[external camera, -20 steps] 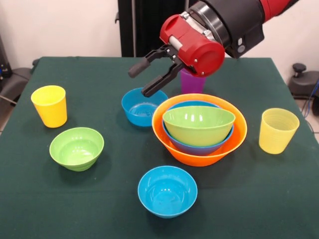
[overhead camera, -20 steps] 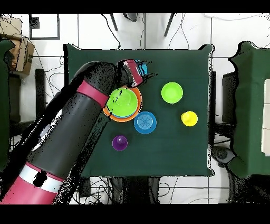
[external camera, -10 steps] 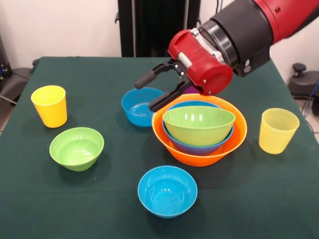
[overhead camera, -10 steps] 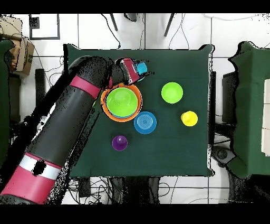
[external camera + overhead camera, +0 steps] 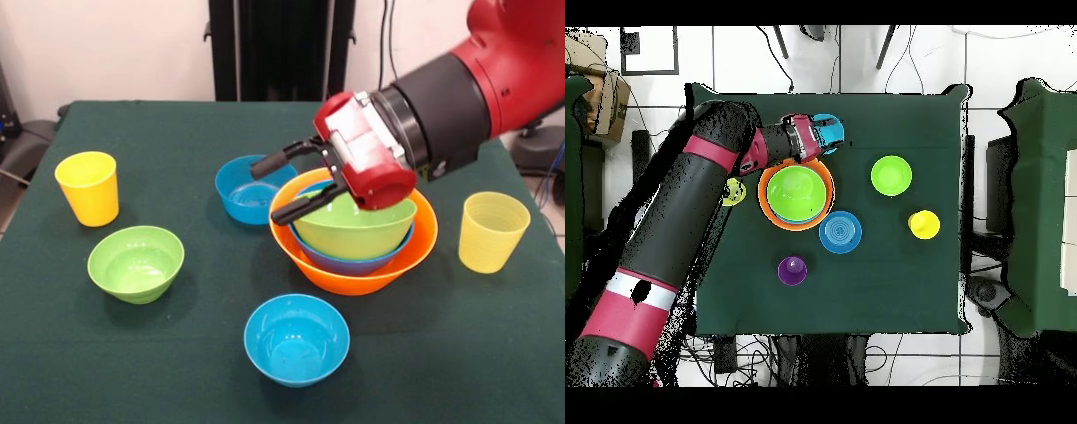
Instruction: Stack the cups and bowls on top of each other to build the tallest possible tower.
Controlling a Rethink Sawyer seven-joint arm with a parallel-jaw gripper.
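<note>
Front view: across the dark green cloth-covered surface (image 5: 106, 353) reaches the red and black arm (image 5: 477, 79), its claw (image 5: 284, 188) spread wide and empty over the nearer of two small blue bowls, in front of the tower (image 5: 353, 231), a big orange plastic bowl holding a blue bowl and a green one. Just left sits a small blue bowl (image 5: 247, 190); another (image 5: 296, 339) lies nearer. Opaque yellow tumbler (image 5: 88, 187) stands far left.

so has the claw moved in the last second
Yes. In the front view the claw has dropped and shifted right against the orange bowl, still above the nearer small blue bowl, open.
</note>
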